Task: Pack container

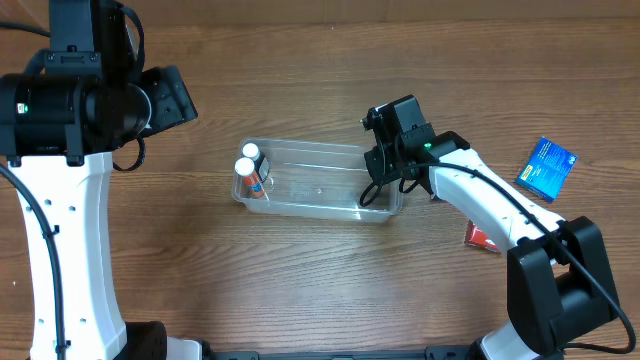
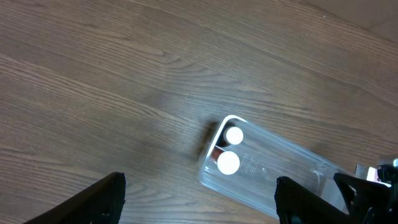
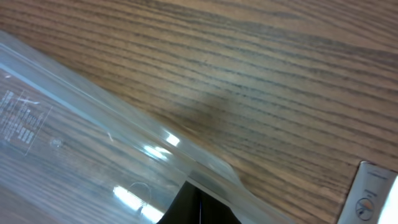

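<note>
The clear container [image 1: 320, 187] lies mid-table, long side left to right. Two white-capped bottles [image 1: 247, 161] stand inside at its left end. My right gripper [image 1: 376, 188] is at the container's right end. In the right wrist view its dark fingers [image 3: 200, 206] are pressed together at the container's wall [image 3: 74, 143], just under the rim. My left gripper [image 2: 199, 199] is open and empty, held high above the table. Its wrist view shows the container [image 2: 292, 171] and both bottle caps [image 2: 228, 162] below it.
A blue box [image 1: 548, 167] lies at the far right. A red box [image 1: 482, 238] lies partly under my right arm. A pale box corner [image 3: 376, 198] shows beside the container in the right wrist view. My left arm [image 1: 70, 100] stands at the far left.
</note>
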You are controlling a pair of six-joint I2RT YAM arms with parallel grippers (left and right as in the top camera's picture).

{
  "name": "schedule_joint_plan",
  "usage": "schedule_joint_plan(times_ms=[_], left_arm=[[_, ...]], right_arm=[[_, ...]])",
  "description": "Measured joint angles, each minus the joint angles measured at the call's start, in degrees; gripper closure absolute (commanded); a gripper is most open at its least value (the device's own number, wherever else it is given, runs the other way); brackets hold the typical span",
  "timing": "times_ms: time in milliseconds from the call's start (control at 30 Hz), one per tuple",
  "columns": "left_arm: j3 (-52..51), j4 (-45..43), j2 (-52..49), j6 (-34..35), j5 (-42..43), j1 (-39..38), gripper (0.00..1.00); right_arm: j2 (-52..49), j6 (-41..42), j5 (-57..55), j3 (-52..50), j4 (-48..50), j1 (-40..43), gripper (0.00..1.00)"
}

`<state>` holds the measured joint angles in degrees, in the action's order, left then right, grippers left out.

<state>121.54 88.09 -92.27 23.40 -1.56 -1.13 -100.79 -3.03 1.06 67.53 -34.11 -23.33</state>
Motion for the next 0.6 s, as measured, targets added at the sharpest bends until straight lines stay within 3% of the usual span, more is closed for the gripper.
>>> schedule_joint_plan(times_ms=[533, 600], left_arm=[[0.0, 0.0, 0.0, 0.0, 0.0, 0.0, 0.21], [0.0, 0.0, 0.0, 0.0, 0.0, 0.0, 0.21]], right_arm=[[0.0, -1.1, -1.5, 0.7, 1.7, 0.0, 0.96], [0.0, -1.2, -1.4, 1.8, -0.6, 0.0, 0.9]])
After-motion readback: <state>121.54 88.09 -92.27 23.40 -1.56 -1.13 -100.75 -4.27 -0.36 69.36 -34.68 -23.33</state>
